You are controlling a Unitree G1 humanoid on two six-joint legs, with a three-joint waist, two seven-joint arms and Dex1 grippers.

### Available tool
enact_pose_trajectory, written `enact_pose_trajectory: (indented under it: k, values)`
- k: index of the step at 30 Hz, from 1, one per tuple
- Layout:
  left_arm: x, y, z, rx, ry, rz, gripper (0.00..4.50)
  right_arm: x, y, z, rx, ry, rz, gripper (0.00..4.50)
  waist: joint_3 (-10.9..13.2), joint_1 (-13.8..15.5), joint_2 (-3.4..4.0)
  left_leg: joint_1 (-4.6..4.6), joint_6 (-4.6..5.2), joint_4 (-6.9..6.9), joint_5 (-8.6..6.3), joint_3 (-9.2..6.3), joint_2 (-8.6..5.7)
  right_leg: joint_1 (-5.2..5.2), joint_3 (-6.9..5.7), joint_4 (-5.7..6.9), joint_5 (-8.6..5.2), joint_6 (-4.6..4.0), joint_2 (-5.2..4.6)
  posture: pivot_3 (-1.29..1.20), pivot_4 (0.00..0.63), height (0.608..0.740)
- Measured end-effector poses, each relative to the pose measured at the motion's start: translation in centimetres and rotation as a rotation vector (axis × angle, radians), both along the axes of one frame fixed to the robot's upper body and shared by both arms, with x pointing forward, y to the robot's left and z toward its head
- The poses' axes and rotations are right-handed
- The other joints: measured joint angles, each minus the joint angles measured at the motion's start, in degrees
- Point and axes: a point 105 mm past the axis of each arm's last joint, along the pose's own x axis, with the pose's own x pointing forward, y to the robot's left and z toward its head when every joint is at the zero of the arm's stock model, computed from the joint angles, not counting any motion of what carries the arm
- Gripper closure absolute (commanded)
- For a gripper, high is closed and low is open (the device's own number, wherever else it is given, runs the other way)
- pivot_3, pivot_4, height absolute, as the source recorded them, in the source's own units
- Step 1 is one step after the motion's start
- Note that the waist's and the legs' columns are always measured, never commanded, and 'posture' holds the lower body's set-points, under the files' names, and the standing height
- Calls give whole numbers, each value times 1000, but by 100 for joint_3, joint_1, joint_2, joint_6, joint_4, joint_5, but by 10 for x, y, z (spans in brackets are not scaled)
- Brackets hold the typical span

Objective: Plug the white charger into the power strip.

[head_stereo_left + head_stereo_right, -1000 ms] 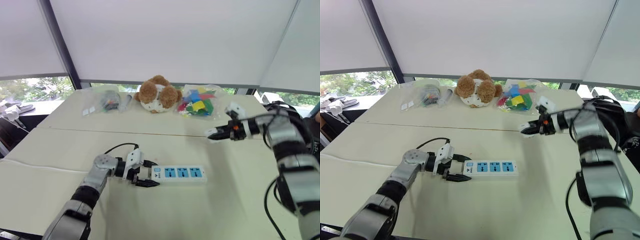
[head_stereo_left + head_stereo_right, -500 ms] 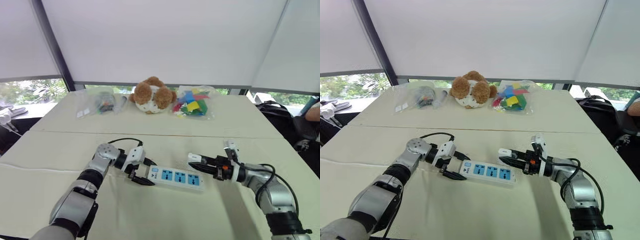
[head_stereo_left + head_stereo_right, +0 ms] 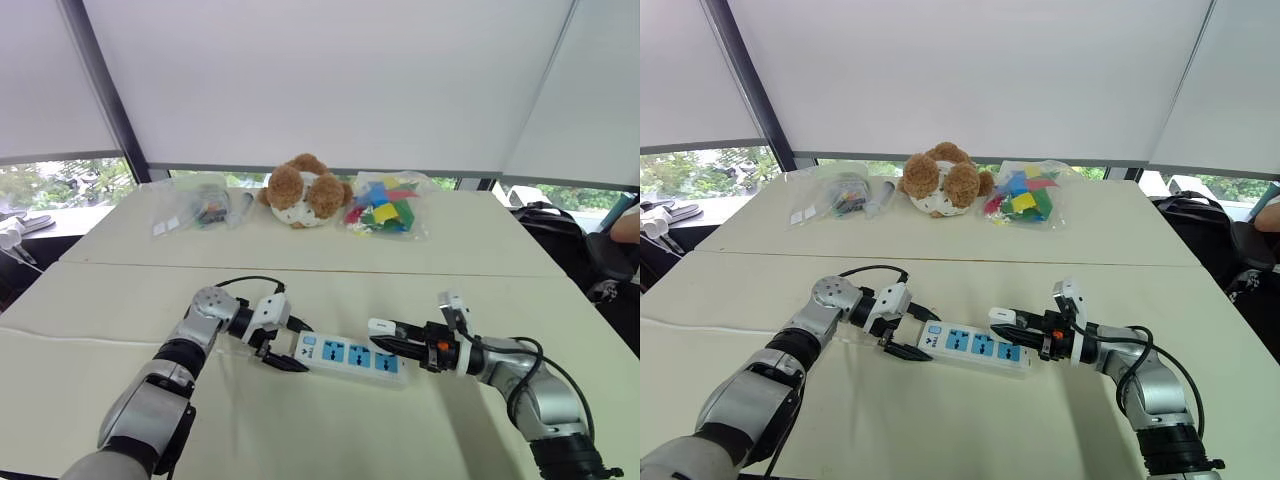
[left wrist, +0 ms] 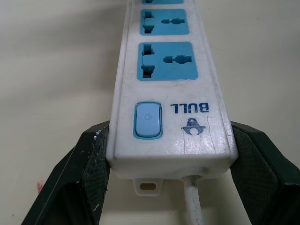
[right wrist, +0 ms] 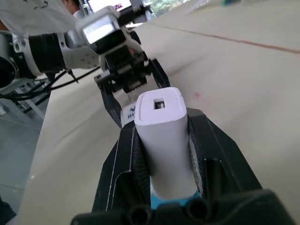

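2 grips: left end effector (image 3: 292, 347) clamps power strip (image 3: 355, 355) (switch end), right end effector (image 3: 392, 337) white charger (image 5: 165, 140).

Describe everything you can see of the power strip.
The power strip is a long white plastic bar lying flat on the table, with three blue sockets, a blue-rimmed switch and a BULL logo at the end where a white cord exits. The left claw grips that end by both sides. The right claw holds the white charger above the opposite end; contact is unclear.
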Motion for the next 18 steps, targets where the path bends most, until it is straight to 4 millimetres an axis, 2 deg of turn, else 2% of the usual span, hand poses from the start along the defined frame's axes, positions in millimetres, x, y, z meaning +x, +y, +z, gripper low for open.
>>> enact_pose_trajectory:
  k: [7, 18]
  values:
    - [-1, 2, -2, -2, 6, 7, 1516, 4, -9, -7, 11, -18, -24, 3777, -21, -2, -9, 3, 4, 0, -3, 0, 0, 3, 0, 0, 0, 0, 1, 0, 150, 739]
    - [-1, 4, -2, 2, 7, 15, 1516, 8, -7, -20, 12, -33, 40, 3777, -48, -25, -28, 11, 7, -2, -4, 0, 5, 9, 0, -1, -1, -1, 5, 0, 150, 739]
